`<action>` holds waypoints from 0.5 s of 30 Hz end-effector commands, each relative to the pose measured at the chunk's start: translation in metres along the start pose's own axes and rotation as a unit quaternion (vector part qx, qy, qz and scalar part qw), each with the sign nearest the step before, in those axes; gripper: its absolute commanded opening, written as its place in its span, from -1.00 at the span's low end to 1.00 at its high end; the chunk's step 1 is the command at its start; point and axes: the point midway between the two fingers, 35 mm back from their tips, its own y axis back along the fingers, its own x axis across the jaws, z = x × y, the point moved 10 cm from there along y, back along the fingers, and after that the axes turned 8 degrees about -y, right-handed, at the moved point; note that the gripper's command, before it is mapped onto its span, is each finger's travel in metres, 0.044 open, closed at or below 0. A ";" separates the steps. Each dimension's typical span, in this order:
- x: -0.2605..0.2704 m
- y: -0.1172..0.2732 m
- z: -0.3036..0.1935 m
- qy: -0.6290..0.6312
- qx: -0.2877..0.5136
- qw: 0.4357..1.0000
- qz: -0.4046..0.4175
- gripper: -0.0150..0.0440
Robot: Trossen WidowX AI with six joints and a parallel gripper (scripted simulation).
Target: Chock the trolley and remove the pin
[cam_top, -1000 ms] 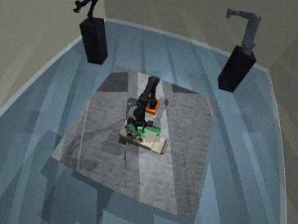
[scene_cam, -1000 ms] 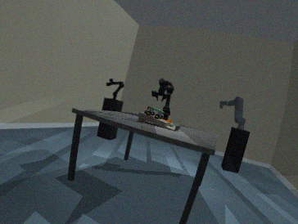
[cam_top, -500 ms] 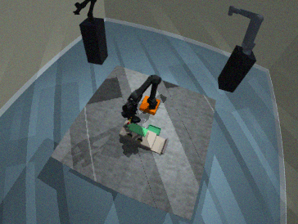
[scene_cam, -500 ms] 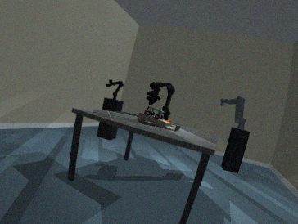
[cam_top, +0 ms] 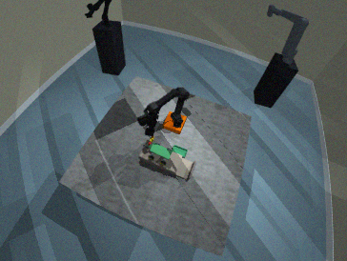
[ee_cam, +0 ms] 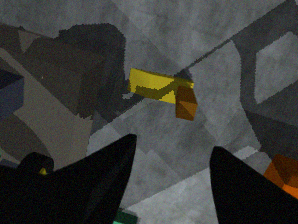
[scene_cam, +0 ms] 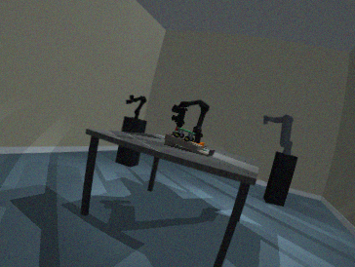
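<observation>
The trolley (cam_top: 160, 151) (scene_cam: 189, 133), with a green top, stands on the ramp (cam_top: 185, 170) (ee_cam: 70, 132) near its uphill end. The yellow chock (cam_top: 152, 140) (ee_cam: 152, 84) rests on the table beside that end of the ramp, with its orange handle (ee_cam: 186, 104) raised; its black base cannot be made out. A small red spot by the ramp's uphill end may be the pin's head, but it is too small to be sure. My gripper (cam_top: 150, 133) (ee_cam: 173, 148) is partly open and empty, above and a little short of the chock. The green tray (cam_top: 179, 151) lies behind the ramp.
The arm's orange base (cam_top: 175, 123) (ee_cam: 285, 172) stands behind the tray, at the right edge of the wrist view. The table (cam_top: 205, 210) (scene_cam: 229, 171) carries the ramp. Two other arms stand on black pedestals (cam_top: 111, 50) (cam_top: 275, 81) off the table.
</observation>
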 end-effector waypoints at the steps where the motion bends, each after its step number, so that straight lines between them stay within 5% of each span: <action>1: -0.007 -0.003 0.001 -0.031 0.006 0.999 -0.013 0.15; 15: -0.007 -0.038 0.001 -0.031 0.006 0.999 -0.013 0.15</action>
